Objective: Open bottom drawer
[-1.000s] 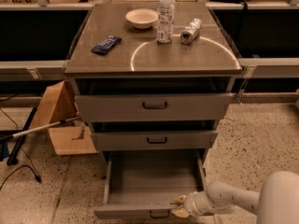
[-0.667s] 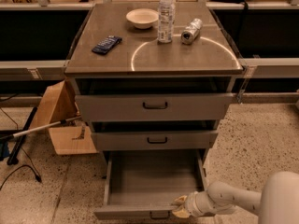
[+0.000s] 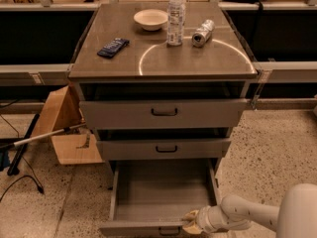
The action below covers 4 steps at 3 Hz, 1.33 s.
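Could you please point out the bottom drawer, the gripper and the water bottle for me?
bottom drawer (image 3: 163,190): camera view, on its bare inner floor.
gripper (image 3: 190,222): camera view, on its tip at the drawer's front edge.
water bottle (image 3: 175,15): camera view, on its label.

A smooth, rounded white arm (image 3: 247,213) ends in a yellowish end effector (image 3: 190,223) by the bottom drawer (image 3: 163,197).

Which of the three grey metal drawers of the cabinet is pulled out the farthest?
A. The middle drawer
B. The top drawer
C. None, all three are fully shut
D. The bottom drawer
D: the bottom grey metal drawer stands far out with its inside showing, and the tool is at its front edge, just right of the small black handle.
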### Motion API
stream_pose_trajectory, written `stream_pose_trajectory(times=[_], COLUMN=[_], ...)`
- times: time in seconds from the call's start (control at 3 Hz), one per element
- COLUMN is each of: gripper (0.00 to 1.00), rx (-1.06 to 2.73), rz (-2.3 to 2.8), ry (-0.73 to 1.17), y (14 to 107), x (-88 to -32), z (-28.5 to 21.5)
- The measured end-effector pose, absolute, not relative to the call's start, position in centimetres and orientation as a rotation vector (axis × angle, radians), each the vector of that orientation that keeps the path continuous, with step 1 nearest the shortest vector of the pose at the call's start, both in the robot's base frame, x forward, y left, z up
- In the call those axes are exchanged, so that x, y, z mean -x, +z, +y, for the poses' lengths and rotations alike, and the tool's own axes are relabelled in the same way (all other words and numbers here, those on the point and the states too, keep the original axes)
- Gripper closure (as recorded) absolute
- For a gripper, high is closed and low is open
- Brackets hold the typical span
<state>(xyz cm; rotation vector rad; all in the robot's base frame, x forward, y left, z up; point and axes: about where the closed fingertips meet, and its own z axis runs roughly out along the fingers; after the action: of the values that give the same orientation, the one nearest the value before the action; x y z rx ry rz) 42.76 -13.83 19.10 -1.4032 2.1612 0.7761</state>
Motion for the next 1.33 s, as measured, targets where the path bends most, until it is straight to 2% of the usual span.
stream_pose_trajectory(times=[1.0,1.33], gripper=[0.11,0.0], rx=[1.403,1.403], rz=[2.161,2.161], ry=[0.776,0.777], y=[19.1,19.09], x=[-42.76,-42.74], z=[-13.82,-13.79])
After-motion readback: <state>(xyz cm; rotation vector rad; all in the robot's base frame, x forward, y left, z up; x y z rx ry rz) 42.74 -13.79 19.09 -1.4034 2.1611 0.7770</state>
